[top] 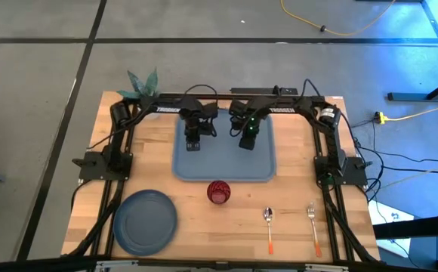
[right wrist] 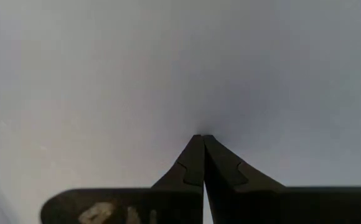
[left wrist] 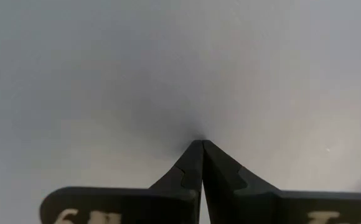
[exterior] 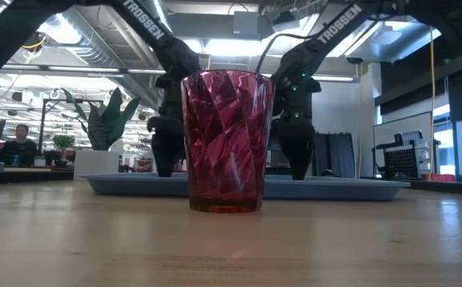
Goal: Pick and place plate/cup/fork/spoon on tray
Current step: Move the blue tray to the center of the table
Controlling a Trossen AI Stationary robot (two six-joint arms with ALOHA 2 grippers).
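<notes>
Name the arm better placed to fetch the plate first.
Left, probably. The plate lies on the table's left front, on the left gripper's side; the right gripper is farther across the tray. Both are shut, empty, tips down on the tray.

The tray [top: 225, 155] is light blue-grey, the plate [top: 145, 221] a deeper grey-blue, and the table [top: 196, 219] pale wood grain. The cup [exterior: 226, 141] is translucent dark red with angular facets. The spoon [top: 269, 228] and fork [top: 313, 225] are silver with orange handles.
</notes>
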